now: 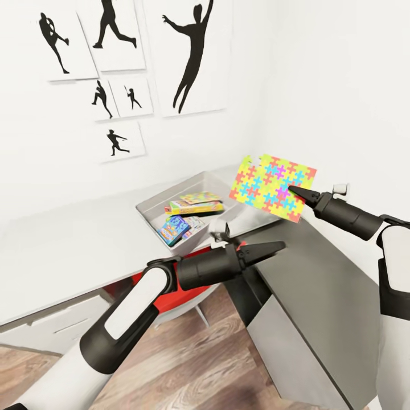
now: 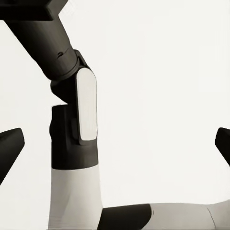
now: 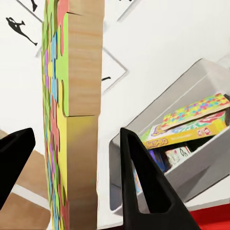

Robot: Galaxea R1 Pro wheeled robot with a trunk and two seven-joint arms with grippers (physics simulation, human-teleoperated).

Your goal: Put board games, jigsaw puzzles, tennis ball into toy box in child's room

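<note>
We've got the right pincer (image 1: 296, 192) pinching a jigsaw puzzle (image 1: 272, 185) by its edge, held up in the air just right of the toy box (image 1: 149, 209), w/ the sheet tilted nearly on edge. The box sits on the light-grey bench (image 1: 62, 245) near the corner; inside it already lie a yellow-red game box (image 1: 193, 208), a blue one (image 1: 174, 229) and what looks like the other puzzle sheet (image 3: 194, 111) on top, seen from the right wrist. In that wrist view the puzzle stands edge-on between the two fingers (image 3: 143, 187), wooden back toward the box. The left pincer (image 1: 272, 248) hangs spread and empty below the bench edge, out in front of the box; best we leave it there, clear of the path. For this step, we reckon the thing is to carry the sheet leftward over the box's near wall, roll the wrist so it goes flat, approx level w/ the rim, then lower before letting go, so it drops onto the stack and doesn't catch a sloping wall and slide out. Grip is on one edge only, so the sheet may swing; slow moves. No tennis ball visible; can't tell if it's in the box.
</note>
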